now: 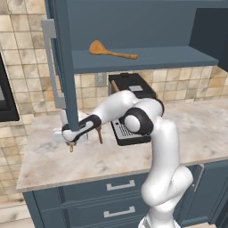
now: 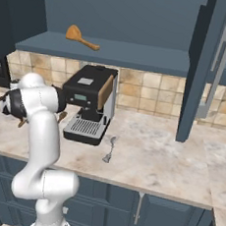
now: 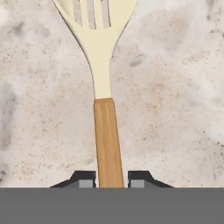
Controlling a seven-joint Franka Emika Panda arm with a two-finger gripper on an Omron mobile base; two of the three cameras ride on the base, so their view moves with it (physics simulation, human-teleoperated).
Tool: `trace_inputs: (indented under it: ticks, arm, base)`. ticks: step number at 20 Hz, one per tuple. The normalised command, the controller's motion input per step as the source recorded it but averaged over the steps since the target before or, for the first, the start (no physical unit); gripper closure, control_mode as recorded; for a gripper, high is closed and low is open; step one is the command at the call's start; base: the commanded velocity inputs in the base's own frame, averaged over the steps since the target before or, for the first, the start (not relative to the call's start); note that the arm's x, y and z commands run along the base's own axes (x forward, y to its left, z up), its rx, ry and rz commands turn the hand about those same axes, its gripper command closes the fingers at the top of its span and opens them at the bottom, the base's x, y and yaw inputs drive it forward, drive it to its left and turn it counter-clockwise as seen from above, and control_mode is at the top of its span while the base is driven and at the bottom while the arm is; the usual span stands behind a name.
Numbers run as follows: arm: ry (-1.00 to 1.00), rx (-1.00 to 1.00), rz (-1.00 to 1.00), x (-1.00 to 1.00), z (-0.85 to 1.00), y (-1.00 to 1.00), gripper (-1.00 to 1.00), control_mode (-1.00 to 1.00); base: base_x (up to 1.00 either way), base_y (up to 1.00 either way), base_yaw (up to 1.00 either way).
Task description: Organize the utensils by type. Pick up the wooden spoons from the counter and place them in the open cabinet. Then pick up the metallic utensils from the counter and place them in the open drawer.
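So on the far left we've got our gripper [image 1: 70,141] down low over the marble counter [image 1: 53,164], just past the edge of the open cabinet door [image 1: 62,58] with its long grey bar handle [image 1: 52,67]. In the hand view the cream-bowled spoon [image 3: 103,92] runs straight up from between our two fingertips [image 3: 86,179], which sit snug on either side of its brown handle, so the claw looks nearly closed around it; the slotted pale bowl points away from us over the counter. Whether the spoon is lifted off the marble or lying on it, we can't tell. A short dark brown spoon [image 1: 99,133] stands out just right of the gripper in the left base view. Moving right, the big orange-tan wooden spoon [image 1: 109,51] is lying on the shelf inside the open cabinet [image 1: 147,58], head to the left. Below it sits the black coffee machine [image 2: 89,102] against the tiled wall. Further right, the slim silver metal spoon [image 2: 109,149] lies on the counter just beside the machine, well apart from the gripper.
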Motion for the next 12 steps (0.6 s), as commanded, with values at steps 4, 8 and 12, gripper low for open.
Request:
trace_inputs:
  ticks: [4,8,12]
  arm:
    - [-0.19,-0.04,0.00,-0.32,0.28,-0.20,1.00,-1.00]
    - [-0.12,-0.06,0.00,-0.17,0.49,-0.32,1.00,-1.00]
    - [-0.02,0.00,0.00,-0.18,0.75,-0.51,1.00,-1.00]
  base:
    - [0.00,0.00,0.00]
    - [0.00,0.00,0.00]
    - [0.00,0.00,0.00]
